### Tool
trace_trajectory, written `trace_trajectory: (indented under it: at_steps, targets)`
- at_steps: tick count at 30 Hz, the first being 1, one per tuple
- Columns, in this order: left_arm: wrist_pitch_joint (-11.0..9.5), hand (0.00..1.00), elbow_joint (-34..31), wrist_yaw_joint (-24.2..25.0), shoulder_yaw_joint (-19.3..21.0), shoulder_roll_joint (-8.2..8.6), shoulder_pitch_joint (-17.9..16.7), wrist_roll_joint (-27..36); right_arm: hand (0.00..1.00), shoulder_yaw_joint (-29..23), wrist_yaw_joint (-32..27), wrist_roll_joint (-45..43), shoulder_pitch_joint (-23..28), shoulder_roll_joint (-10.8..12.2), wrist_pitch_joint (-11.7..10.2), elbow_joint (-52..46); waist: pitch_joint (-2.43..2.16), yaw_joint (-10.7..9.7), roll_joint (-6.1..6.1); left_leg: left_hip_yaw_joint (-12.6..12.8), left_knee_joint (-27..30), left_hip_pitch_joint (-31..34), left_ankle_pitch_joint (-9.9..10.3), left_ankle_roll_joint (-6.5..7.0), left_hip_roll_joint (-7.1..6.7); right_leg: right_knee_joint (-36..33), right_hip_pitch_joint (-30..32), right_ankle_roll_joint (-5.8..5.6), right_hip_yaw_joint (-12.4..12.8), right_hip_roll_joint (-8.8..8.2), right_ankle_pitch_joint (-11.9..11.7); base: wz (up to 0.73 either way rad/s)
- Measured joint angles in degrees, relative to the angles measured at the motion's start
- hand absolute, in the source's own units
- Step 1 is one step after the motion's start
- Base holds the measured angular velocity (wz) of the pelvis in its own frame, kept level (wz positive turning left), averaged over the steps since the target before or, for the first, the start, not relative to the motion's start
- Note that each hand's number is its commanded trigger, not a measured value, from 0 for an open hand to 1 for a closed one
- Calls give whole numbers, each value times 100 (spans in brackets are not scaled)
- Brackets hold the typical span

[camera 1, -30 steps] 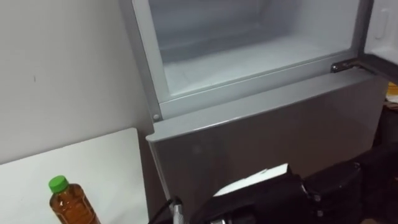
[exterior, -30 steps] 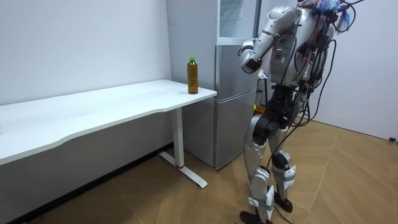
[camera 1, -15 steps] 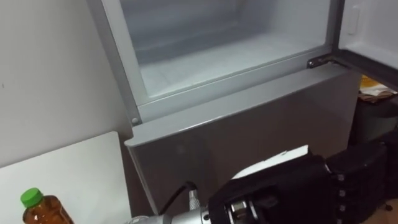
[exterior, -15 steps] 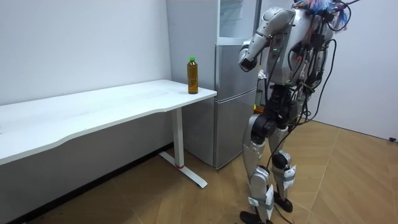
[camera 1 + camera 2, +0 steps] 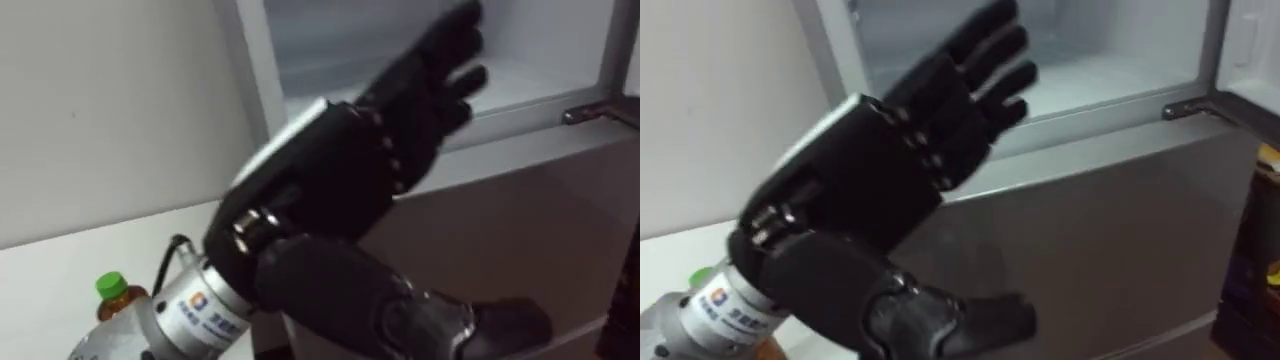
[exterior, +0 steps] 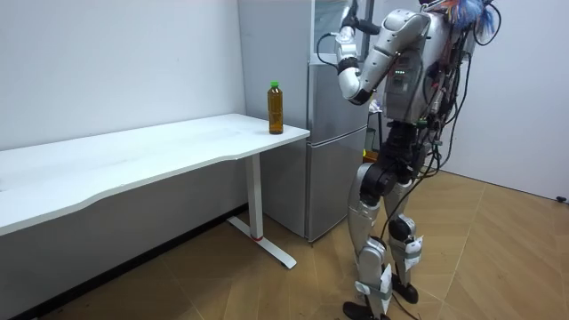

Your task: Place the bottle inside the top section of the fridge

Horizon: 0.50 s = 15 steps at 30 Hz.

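a robot stands facing a grey fridge (image 6: pixel 333 160), just beside the end of a white table (image 6: pixel 133 156); what has just changed: its left hand (image 5: pixel 340 170), which a second ago sat low at the bottom edge of the eye views, has swung up and now looms large in the middle, its back to the camera; the fingers are straight and spread, holding nothing, and the fingertips point up and to the right toward the open upper compartment (image 5: pixel 540 50); the bottle (image 5: pixel 114 290) has not moved; it stands upright near the table's end, at the far left of the eye views, its lower part hidden behind the robot's wrist, apart from the hand's fingers; in my judgement the task has barely begun; the upper fridge stands ready, but the hand has risen away from the bottle rather than toward it, so it would have to come back down and to the left to take hold before anything can go inside.

counted from left to right: one table; one bottle, amber with a green cap; one raised hand, empty; one fridge in two parts, the upper compartment with its door swung aside and looking bare inside, and the lower door (image 5: pixel 520 230) closed beneath it.
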<state>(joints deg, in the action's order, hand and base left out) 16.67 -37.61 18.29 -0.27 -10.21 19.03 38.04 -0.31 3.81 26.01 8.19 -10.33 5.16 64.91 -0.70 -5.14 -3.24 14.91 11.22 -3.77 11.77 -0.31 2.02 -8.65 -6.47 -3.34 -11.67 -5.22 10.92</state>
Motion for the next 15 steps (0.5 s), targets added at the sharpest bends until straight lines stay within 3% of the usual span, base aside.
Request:
trace_trajectory:
  at_steps: [2,3,7,9,15]
  targets:
    - [-131,0,-70,-207,339,0,-110,-29,0,-2,1,-105,-2,86,-12,-3,25,98,72,-137,32,4,0,0,-15,8,-88,-1,-154,-10,1,36]
    - [-219,0,-71,-333,518,-3,-151,-77,0,-13,11,-172,-7,148,-14,5,21,165,106,-250,63,20,-1,2,-35,14,-140,-1,-264,-24,8,40]
    - [-551,0,-94,-816,1162,12,-430,-297,0,-109,57,-227,-16,222,-20,113,-7,583,95,-358,102,42,-1,11,-77,0,-171,-12,-310,-59,40,16]
    - [-681,0,-135,-1029,1555,18,-616,-525,0,-164,68,-316,20,245,-24,137,-43,654,64,-411,95,55,-10,25,-91,1,-197,-15,-402,-69,42,18]
    - [-1048,0,-134,-1940,2505,14,-1092,-985,0,-247,90,-365,163,261,-48,143,-26,809,66,-563,147,25,-10,22,-104,17,-343,-15,-600,-72,79,15]
